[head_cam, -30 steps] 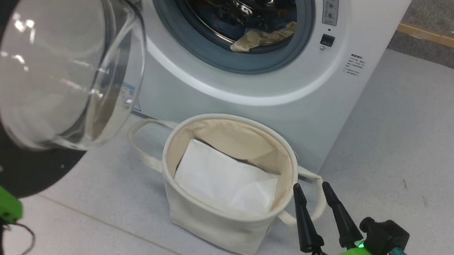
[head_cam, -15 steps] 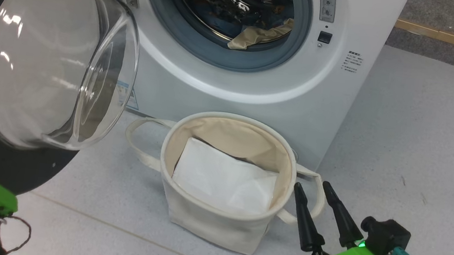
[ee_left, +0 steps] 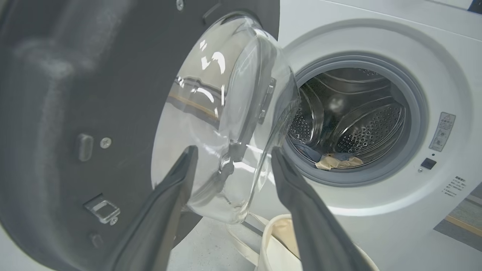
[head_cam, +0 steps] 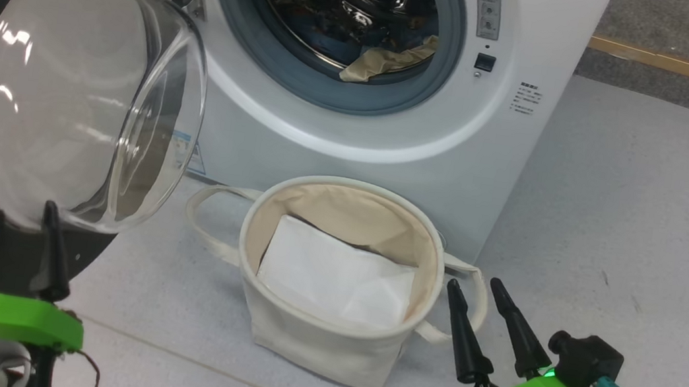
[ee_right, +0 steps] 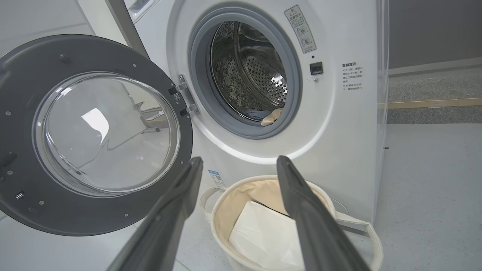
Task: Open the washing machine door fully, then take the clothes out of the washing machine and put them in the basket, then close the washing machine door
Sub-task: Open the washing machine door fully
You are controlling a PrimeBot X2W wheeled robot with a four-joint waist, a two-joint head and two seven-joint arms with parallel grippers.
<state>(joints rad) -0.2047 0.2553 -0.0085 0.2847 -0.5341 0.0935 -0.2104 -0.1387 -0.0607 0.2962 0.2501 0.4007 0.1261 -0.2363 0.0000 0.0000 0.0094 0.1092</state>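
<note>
The washing machine (head_cam: pixel 359 135) stands ahead with its door (head_cam: pixel 64 97) swung wide open to the left, glass bowl facing me. The clothes (head_cam: pixel 389 59) lie in the steel drum (head_cam: pixel 343 0); a cream-tan fold and some blue show at the drum's lip, as in the left wrist view (ee_left: pixel 339 162) and right wrist view (ee_right: pixel 272 116). The cream basket (head_cam: pixel 311 342) sits on the floor in front of the machine. My left gripper (head_cam: pixel 22 214) is open and empty below the door's bowl (ee_left: pixel 211 113). My right gripper (head_cam: pixel 474 284) is open and empty beside the basket's right handle.
A folded white sheet (head_cam: pixel 333 278) lies inside the basket. Grey floor (head_cam: pixel 633 225) stretches to the right of the machine, with a wooden strip (head_cam: pixel 681 65) at the back. The door's black rim (ee_right: pixel 22 94) hangs over the floor on the left.
My left gripper has opened and its two fingers now rise apart below the door's bowl. The door swung slightly wider. The right gripper has stayed put; the head view shifted a little.
</note>
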